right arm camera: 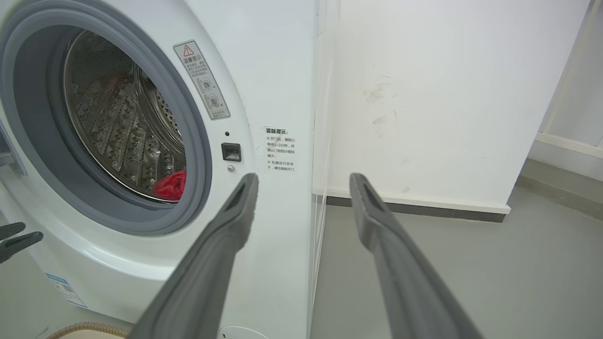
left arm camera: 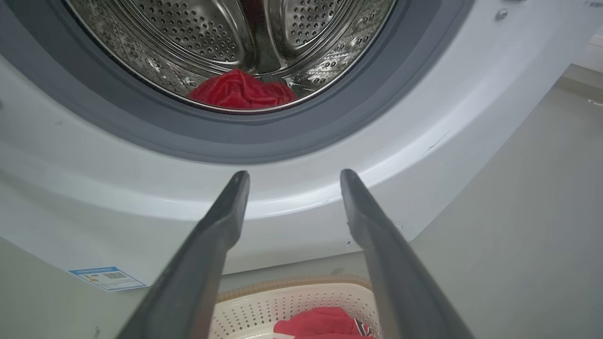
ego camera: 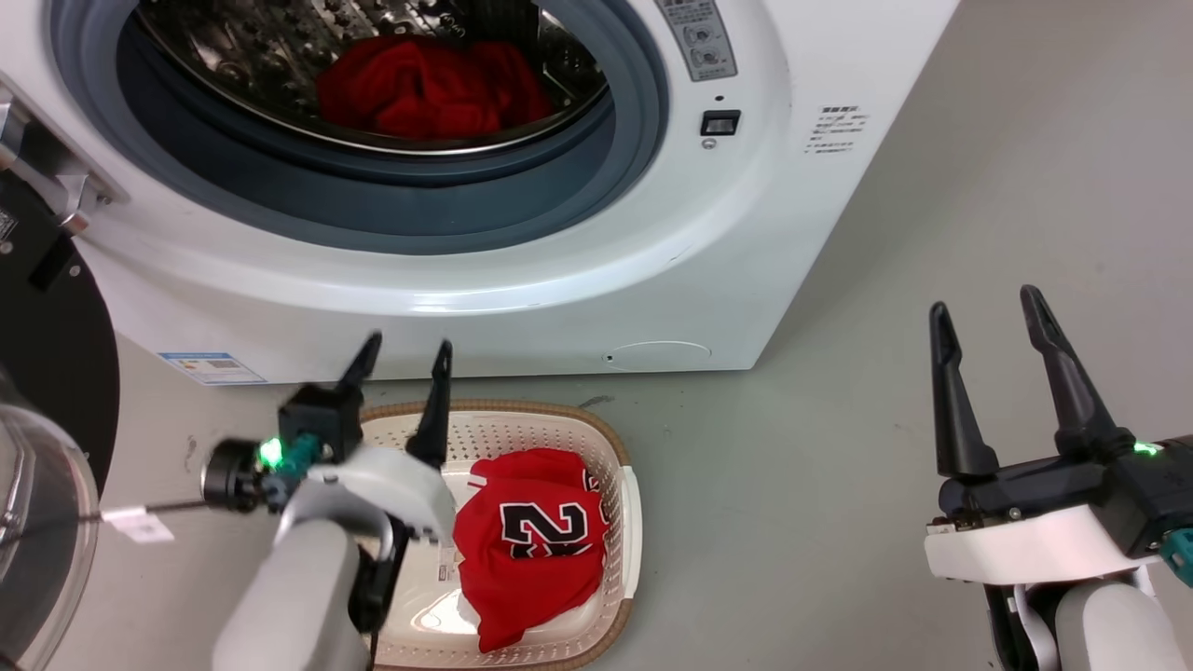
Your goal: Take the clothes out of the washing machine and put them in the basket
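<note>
Hovering over basket (ego camera: 559, 417), L hand (ego camera: 409, 341) splayed, empty, jersey (ego camera: 531, 531) inside

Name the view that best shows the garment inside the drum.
Head view: the red garment lies almost whole in the drum. Left wrist view shows just its top over the gasket; right wrist view, a small red corner.
</note>
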You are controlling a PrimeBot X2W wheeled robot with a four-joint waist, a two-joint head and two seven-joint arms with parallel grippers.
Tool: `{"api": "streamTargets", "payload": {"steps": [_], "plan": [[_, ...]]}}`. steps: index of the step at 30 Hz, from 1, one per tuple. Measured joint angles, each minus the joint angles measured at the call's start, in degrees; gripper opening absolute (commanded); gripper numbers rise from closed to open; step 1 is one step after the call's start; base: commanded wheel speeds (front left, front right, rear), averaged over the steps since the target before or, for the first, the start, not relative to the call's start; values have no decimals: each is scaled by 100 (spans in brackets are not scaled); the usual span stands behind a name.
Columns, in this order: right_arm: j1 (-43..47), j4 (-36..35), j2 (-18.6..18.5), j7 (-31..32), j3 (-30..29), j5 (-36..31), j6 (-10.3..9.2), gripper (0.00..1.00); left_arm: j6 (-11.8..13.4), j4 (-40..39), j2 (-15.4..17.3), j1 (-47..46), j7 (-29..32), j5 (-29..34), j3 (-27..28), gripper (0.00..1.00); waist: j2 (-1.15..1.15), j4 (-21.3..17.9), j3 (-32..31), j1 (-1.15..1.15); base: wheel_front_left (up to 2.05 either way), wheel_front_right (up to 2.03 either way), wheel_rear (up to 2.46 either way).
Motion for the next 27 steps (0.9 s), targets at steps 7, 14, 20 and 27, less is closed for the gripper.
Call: {"api": "streamTargets", "payload": {"steps": [7,14,20,27], "plan": [[-51,-34,0,0,83,20,0,100,-16,207,27,-884,0,159,379,100,0,-123,125,0,0,0,0],[-262,-113,0,0,205,82,0,100,-113,1169,247,-2234,9,341,417,100,0,-290,485,1,0,0,0],[-544,-203,0,0,298,182,0,100,-230,2087,494,-3520,197,442,370,100,0,-493,965,1,0,0,0],[-813,-298,-2,-1,358,323,0,100,-415,2966,821,-4982,872,602,201,100,0,-735,1624,2,0,0,0]]}}
